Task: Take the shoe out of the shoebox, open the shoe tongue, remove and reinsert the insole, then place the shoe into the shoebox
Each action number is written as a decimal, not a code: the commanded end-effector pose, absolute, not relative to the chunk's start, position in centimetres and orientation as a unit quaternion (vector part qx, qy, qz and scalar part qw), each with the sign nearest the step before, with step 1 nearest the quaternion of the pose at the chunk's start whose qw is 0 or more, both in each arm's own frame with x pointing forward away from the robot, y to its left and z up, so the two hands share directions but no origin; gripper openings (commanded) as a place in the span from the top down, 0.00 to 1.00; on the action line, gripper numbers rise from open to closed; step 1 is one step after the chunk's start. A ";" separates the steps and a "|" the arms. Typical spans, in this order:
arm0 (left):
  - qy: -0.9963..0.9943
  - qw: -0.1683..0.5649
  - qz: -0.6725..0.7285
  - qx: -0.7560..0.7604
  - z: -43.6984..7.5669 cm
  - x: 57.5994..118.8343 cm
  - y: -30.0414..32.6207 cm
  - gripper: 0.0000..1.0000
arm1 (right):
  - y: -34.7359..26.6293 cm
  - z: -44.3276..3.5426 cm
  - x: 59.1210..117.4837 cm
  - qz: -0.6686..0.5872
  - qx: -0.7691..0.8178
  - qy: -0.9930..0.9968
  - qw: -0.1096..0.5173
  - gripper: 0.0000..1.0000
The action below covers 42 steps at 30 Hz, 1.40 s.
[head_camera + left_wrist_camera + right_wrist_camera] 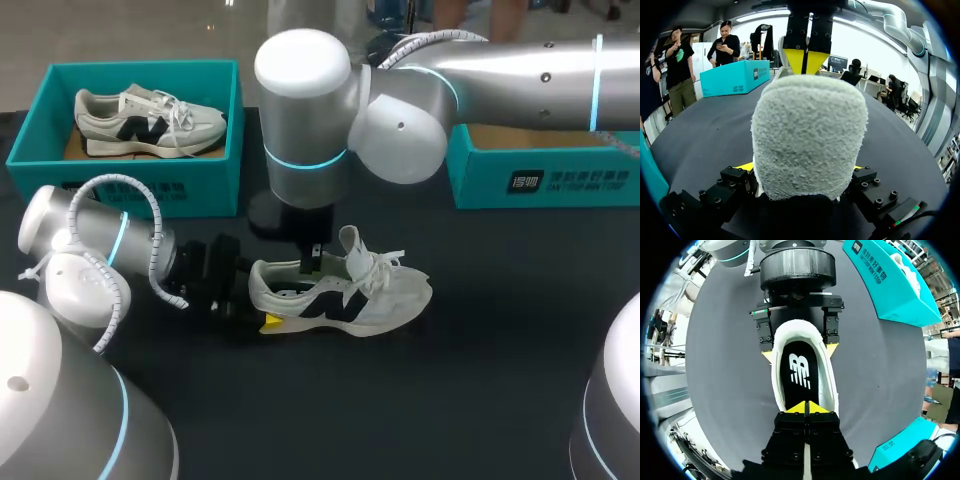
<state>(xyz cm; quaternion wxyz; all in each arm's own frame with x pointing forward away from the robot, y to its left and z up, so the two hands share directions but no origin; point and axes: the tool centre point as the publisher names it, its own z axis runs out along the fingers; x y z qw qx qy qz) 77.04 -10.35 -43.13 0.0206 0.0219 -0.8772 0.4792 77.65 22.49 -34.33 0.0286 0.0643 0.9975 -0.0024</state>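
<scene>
A white sneaker with dark markings (345, 292) stands upright on the black table, toe to the right. My left gripper (258, 305) is shut on its heel; the fuzzy heel (807, 135) fills the left wrist view, with a yellow tip (744, 166) on either side. My right gripper (805, 407) is shut, its yellow tips pressed together down in the shoe's opening over the black insole (799, 371). A second matching sneaker (150, 120) sits in the teal shoebox (35, 130) at the back left.
Another teal box (545, 175) stands at the back right, behind my right arm. Bare black table lies in front of the shoe and to its right.
</scene>
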 end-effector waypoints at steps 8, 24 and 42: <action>-0.878 0.020 0.477 0.023 -44.0 77.1 -10.8 1.00 | 22.5 -36.5 76.7 0.000 0.064 0.998 0.003 1.00; -0.878 0.020 0.477 0.023 -44.0 77.1 -10.8 1.00 | 21.7 -39.1 78.0 0.015 0.078 0.997 -0.015 1.00; -0.878 0.020 0.477 0.023 -44.0 77.1 -10.8 1.00 | 21.4 -40.8 79.2 0.018 0.085 0.996 -0.023 0.81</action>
